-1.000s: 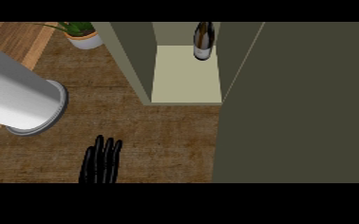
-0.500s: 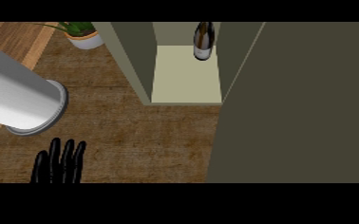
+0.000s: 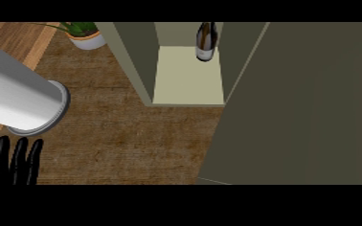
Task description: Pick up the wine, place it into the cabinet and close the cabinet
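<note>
Left robot hand (image 3: 21, 160) slid to lower-left edge, fingers straight, empty; wine (image 3: 206, 41) inside open cabinet (image 3: 187, 84).

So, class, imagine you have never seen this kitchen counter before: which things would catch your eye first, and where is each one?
The wine bottle stands upright at the back of the open cabinet, top centre. The cabinet door fills the right side as a large olive panel. A big grey cylinder lies at the left, a potted plant sits top left, and the left robot hand shows at the lower left corner, fingers straight.
</note>
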Controlling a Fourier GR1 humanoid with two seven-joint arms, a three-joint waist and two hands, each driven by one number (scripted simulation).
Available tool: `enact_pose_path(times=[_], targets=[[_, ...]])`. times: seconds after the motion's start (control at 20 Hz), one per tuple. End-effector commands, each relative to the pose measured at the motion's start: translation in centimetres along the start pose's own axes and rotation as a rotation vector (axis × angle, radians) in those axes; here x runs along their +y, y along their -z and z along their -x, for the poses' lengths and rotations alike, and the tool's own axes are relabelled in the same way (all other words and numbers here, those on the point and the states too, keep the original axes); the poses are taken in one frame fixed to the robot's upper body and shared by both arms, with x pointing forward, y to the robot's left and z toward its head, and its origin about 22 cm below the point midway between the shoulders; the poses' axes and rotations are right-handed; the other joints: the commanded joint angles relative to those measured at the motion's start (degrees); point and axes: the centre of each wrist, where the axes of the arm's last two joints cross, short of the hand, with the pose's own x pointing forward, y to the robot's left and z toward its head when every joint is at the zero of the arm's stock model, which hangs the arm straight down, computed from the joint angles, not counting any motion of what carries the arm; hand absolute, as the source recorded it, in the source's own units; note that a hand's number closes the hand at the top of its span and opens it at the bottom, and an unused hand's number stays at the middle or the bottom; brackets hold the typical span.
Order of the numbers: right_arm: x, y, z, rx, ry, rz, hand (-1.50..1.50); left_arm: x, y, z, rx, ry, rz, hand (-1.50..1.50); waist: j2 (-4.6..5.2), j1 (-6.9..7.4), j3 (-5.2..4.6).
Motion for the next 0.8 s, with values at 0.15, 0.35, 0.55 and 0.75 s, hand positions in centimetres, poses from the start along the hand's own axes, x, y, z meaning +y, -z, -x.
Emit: enact_pose_path(times=[0.15,0.35,0.55,0.75], targets=[[4.2,-1.6,-3.4,-0.101,-0.045,-0.047,1.5,3.8,-0.1,-1.0,0.007,0.033,-0.01,-1.5,-0.32,-0.02,-0.09],[6.2,-0.4,-3.2,-0.108,0.006,-0.04,1.5,4.6,0.9,-1.5,0.003,0.03,-0.016,-1.5,-0.34,-0.59,-0.09],[7.5,0.8,-2.9,-0.137,-0.032,-0.018,1.5,5.7,1.2,-2.2,0.008,0.023,0.032,-1.5,-0.45,-0.41,-0.1],[8.1,3.2,-2.0,-0.131,-0.086,0.012,1.5,5.7,0.9,-2.1,0.044,-0.014,0.017,-1.5,-0.06,0.24,-0.1]])
